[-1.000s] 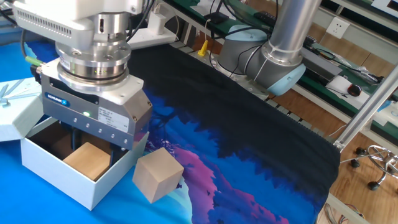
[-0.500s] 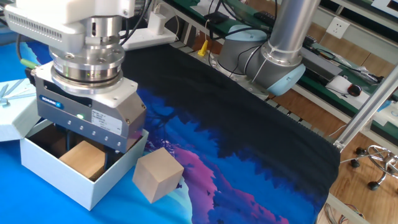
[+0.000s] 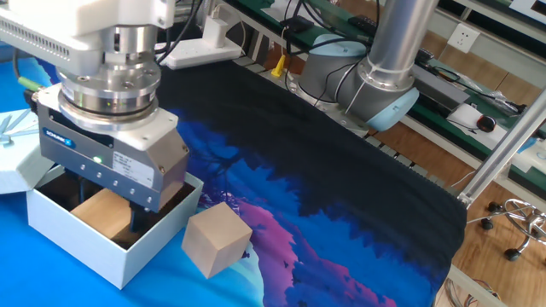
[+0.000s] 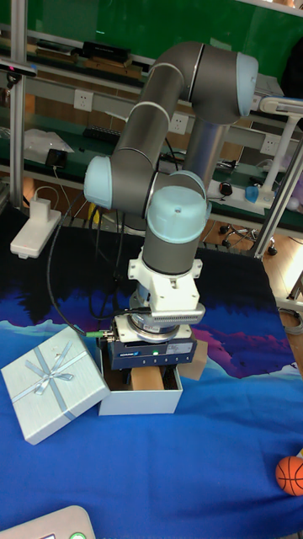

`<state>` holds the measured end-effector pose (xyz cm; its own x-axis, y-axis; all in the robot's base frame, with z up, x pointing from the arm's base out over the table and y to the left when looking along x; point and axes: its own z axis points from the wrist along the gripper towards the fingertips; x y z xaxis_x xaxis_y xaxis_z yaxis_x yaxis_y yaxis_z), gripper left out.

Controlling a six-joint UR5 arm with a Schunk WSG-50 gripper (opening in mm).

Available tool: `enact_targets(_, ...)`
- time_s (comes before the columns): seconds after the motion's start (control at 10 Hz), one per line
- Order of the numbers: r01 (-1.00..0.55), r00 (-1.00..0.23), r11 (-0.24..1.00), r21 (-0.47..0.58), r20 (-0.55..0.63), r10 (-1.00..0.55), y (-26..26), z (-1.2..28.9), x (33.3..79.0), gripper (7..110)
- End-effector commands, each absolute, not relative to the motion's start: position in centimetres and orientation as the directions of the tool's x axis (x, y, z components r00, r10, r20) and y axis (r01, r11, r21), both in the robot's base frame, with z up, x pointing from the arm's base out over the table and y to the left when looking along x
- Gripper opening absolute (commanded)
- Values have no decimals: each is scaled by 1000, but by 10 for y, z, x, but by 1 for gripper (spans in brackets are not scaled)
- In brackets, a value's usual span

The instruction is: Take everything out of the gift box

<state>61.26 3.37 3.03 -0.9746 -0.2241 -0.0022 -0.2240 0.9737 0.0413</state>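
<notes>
The gift box (image 3: 102, 256) (image 4: 139, 402) stands open at the left of the blue mat, and its lid (image 3: 17, 145) (image 4: 52, 383) with the ribbon bow lies beside it on the left. A tan wood block (image 3: 95, 215) (image 4: 145, 381) rests inside the box. My gripper (image 3: 109, 207) (image 4: 153, 370) reaches down into the box, open, with a dark finger on each side of that block. Whether the fingers touch the block is hidden. A paler wood block (image 3: 216, 239) (image 4: 195, 367) sits on the mat just right of the box.
A small orange ball (image 4: 290, 474) lies at the mat's near right. A white power strip (image 3: 205, 47) (image 4: 35, 229) sits at the table's back edge. The arm's base (image 3: 358, 77) stands behind the mat, with shelving and cables beyond.
My gripper has shifted left over the box, and its fingers still straddle the tan block. The tan block has moved left with the gripper; the paler block and the box have stayed where they were.
</notes>
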Motion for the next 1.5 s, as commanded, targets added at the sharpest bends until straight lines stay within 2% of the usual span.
enact_targets(0.0,-164,-986,985,48,11,-165,62,42,606,7)
enact_targets(0.1,-167,-986,983,80,2,-168,72,40,603,7)
enact_targets(0.3,-194,-981,979,64,5,-195,59,40,602,7)
enact_targets(0.4,-217,-976,976,37,21,-217,45,52,598,7)
enact_targets(0.6,-250,-966,967,46,48,-252,39,94,583,7)
enact_targets(0.8,-191,-977,978,80,75,-197,70,132,548,7)
enact_targets(0.9,-146,-986,984,106,71,-154,96,141,529,7)
enact_targets(1.1,-83,-994,982,168,51,-92,130,137,501,7)
enact_targets(1.4,-57,-997,982,179,41,-65,140,113,486,7)
